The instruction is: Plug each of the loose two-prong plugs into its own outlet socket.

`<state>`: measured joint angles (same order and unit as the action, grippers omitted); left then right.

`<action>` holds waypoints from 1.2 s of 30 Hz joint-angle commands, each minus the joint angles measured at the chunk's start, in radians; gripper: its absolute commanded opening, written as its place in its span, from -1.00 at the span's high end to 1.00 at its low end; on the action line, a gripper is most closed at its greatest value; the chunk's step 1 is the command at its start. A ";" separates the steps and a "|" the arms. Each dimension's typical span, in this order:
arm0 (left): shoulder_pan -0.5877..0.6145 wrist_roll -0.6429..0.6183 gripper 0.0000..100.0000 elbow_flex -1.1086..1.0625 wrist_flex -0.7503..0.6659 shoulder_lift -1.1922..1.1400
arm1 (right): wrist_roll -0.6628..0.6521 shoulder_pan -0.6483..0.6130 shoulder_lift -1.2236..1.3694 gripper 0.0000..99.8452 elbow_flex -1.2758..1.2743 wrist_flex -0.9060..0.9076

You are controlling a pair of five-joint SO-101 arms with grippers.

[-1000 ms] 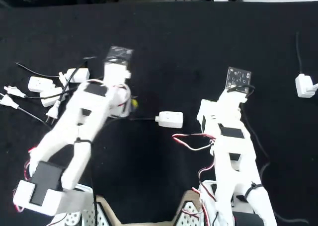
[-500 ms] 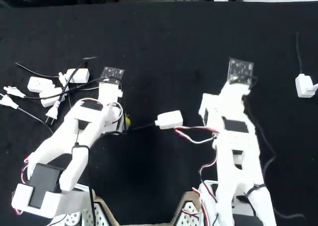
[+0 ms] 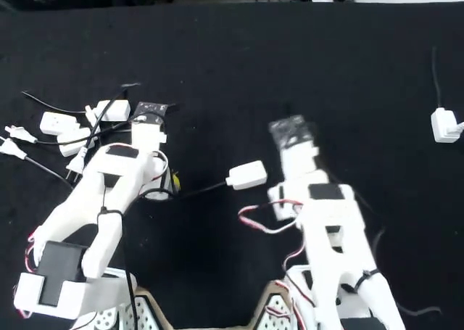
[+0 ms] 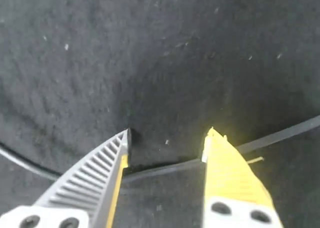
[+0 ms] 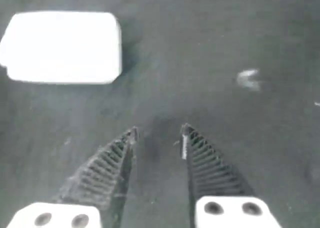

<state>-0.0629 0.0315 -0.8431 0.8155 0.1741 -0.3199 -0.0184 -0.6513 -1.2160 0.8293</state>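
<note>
A white outlet socket lies tilted mid-table, and its black cable runs left toward the left arm. My left gripper is open just above the cloth, with that cable crossing on the table between its grey and yellow fingers; the yellow finger shows beside the arm. My right gripper is open by a narrow gap, holds nothing, and has the white socket a short way beyond its tips. Loose white two-prong plugs lie at the far left.
Several white sockets and tangled black cables crowd the left edge, with more plugs beside them. A white adapter with its cord sits at the far right. The right arm's red and white wires hang near the socket.
The left arm drew back toward the near left, pulling the cable so the white socket tilted. The right arm swung left toward the socket.
</note>
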 commanded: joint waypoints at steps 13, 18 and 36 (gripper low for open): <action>0.084 0.054 0.67 0.173 0.270 0.043 | -0.259 -0.278 -0.024 0.73 -0.070 0.098; 0.162 0.081 0.67 0.182 0.347 0.256 | -0.226 -0.279 0.068 0.73 -0.027 0.110; 0.179 -0.094 0.67 0.071 0.152 0.253 | -0.149 -0.517 0.093 0.73 0.268 0.388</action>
<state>0.1074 0.0161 -0.7848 1.0211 0.4810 -0.5071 -0.5294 -0.3521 -1.0288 1.0840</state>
